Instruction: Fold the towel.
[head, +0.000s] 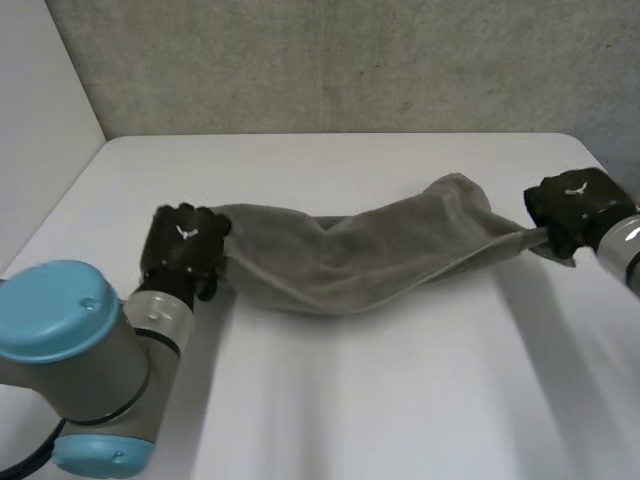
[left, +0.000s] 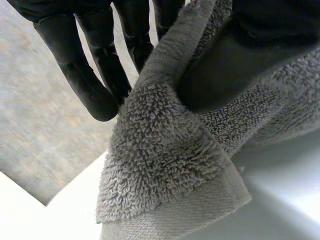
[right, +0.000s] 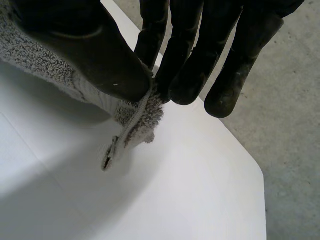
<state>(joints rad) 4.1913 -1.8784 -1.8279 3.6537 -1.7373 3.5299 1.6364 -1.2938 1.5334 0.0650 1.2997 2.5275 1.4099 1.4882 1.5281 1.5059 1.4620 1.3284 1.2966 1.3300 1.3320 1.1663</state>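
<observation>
You are working over the white table (head: 350, 400), and the grey towel (head: 350, 255) is hanging as a long, bunched band between the two hands. It is sagging in its middle, midway between them, and I cannot tell whether that low part is touching the table.

The left hand (head: 185, 245) is pinching one end of the towel. In its wrist view the thumb (left: 235, 60) is pressing the cloth from one side while the fingers (left: 95, 75) are lying almost straight on the other, and a thick corner of the towel is drooping below the fingertips, well clear of the table.

The right hand (head: 570, 205) is gripping the far end, where the cloth is narrowing to a tight strand. There the thumb is squeezing a small corner against the fingertips, and only a short tip is sticking out below the pinch.

By my reading, you are early in the job. No clean fold is showing: the towel is looking rumpled and half twisted, not flat. You are probably facing most of the work: laying it out smooth, bringing one end over onto the other, and pressing the crease.
</observation>
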